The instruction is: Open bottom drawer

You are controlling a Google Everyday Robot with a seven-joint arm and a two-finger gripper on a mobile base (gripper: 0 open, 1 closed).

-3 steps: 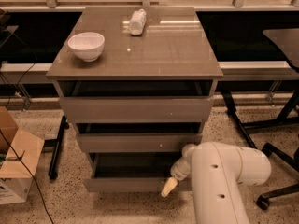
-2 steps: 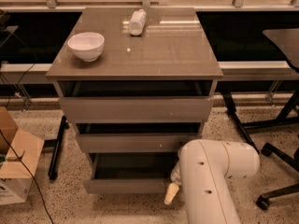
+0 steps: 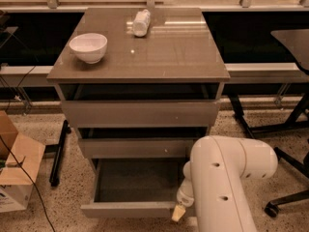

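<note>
The bottom drawer (image 3: 130,209) is the lowest of three grey-taupe fronts in the cabinet. It stands pulled out toward me, and its dark grey interior (image 3: 137,180) shows. My gripper (image 3: 177,213) sits at the right end of the drawer's front edge, touching or nearly touching it. The white arm (image 3: 227,178) fills the lower right and hides the drawer's right corner. The middle drawer front (image 3: 135,148) and the top drawer front (image 3: 140,112) sit slightly ajar above.
A white bowl (image 3: 88,47) and a lying white bottle (image 3: 141,22) are on the cabinet top. A cardboard box (image 3: 14,178) stands on the floor at left. A black stand leg (image 3: 59,151) is left of the cabinet. A chair base (image 3: 285,199) is at right.
The bottom drawer has slid further out toward me, showing more of its interior. My gripper has moved toward me along with the drawer front.
</note>
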